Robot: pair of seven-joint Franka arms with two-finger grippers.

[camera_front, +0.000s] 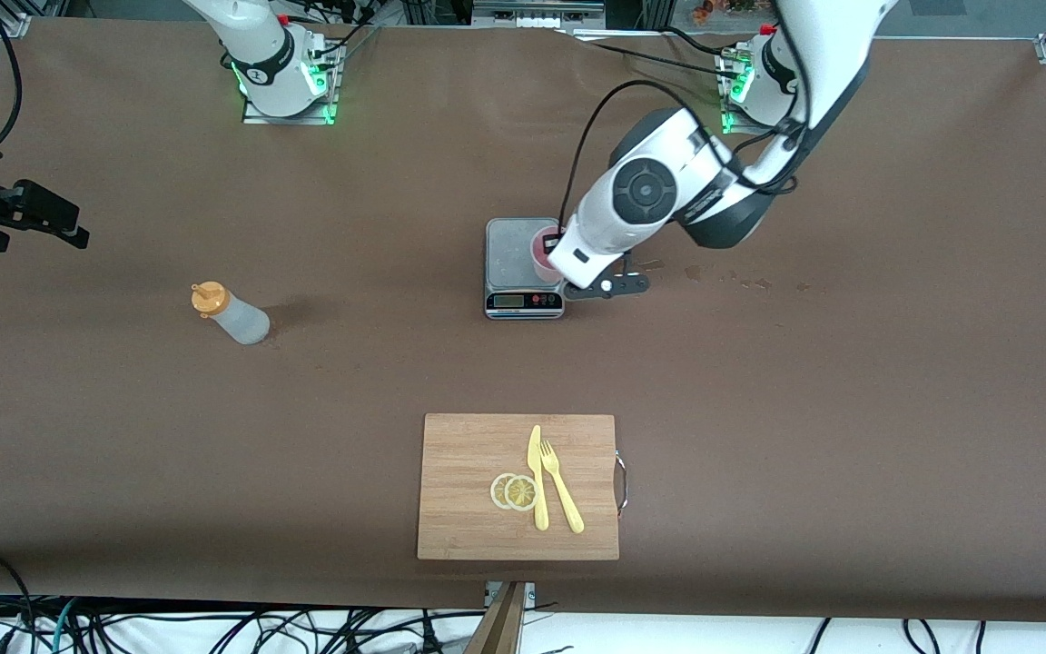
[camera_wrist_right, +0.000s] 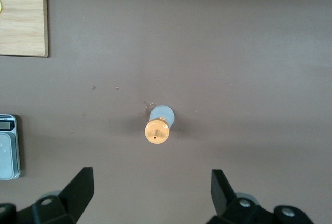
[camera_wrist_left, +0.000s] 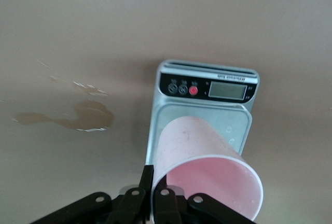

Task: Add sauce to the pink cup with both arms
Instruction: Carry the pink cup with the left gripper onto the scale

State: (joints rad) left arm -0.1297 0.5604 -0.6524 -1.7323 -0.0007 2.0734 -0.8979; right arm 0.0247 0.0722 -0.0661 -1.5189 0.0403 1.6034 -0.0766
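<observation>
The pink cup is held in the air over the grey scale at mid-table, at the platform's edge toward the left arm's end. My left gripper is shut on the cup's wall, one finger outside the rim and one inside. The sauce, a whitish squeeze bottle with an orange cap, stands upright on the table toward the right arm's end. High over it hangs my right gripper, open and holding nothing.
A wooden cutting board lies nearer to the front camera, carrying a yellow knife, a yellow fork and two lemon slices. Wet stains mark the table beside the scale.
</observation>
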